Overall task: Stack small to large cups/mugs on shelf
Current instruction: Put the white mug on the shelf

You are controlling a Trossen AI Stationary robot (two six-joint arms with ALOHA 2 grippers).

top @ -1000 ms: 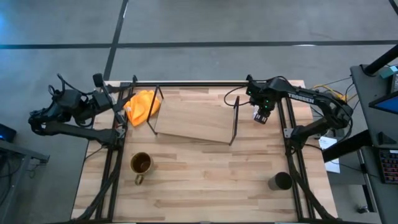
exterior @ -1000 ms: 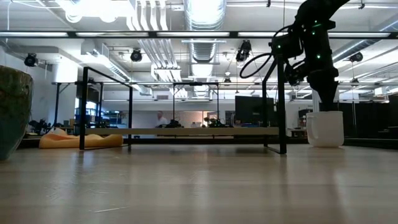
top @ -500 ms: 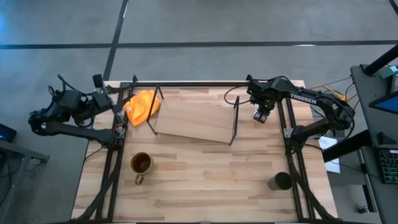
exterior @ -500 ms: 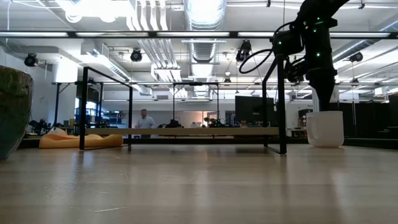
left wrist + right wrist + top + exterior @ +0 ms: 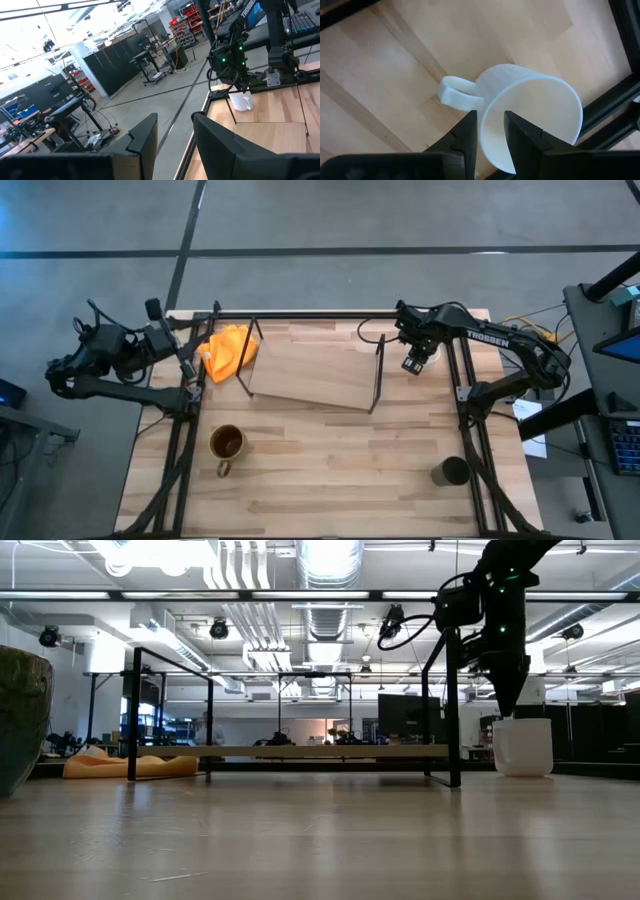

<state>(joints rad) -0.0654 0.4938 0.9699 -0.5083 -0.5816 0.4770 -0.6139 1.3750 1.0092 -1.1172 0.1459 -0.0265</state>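
Left gripper (image 5: pixel 186 352) waited off the table's far-left corner, beside the orange cloth (image 5: pixel 228 348); its fingers (image 5: pixel 217 150) stood spread, nothing between them. Brown mug (image 5: pixel 227 444) stood upright on the table (image 5: pixel 330 470), near-left, handle toward the near edge, open tabletop all round it. Shelf (image 5: pixel 312 373) lay mid-table toward the far side, a flat light-wood board with black wire end frames, long axis left to right and slightly skewed, top bare. White mug (image 5: pixel 530 117) stood upright just past the shelf's right frame, near the far-right corner, close to the table's black side rail; small, matte white, mouth up, and in the low view (image 5: pixel 523 746) resting on the tabletop. Right gripper (image 5: pixel 412 363) hovered right over it, pointing down, fingers (image 5: pixel 520 140) apart by a narrow gap, straddling the rim beside the handle; contact not clear. Dark mug (image 5: pixel 451 471) stood upright near-right, close to the right edge, well apart from the others.
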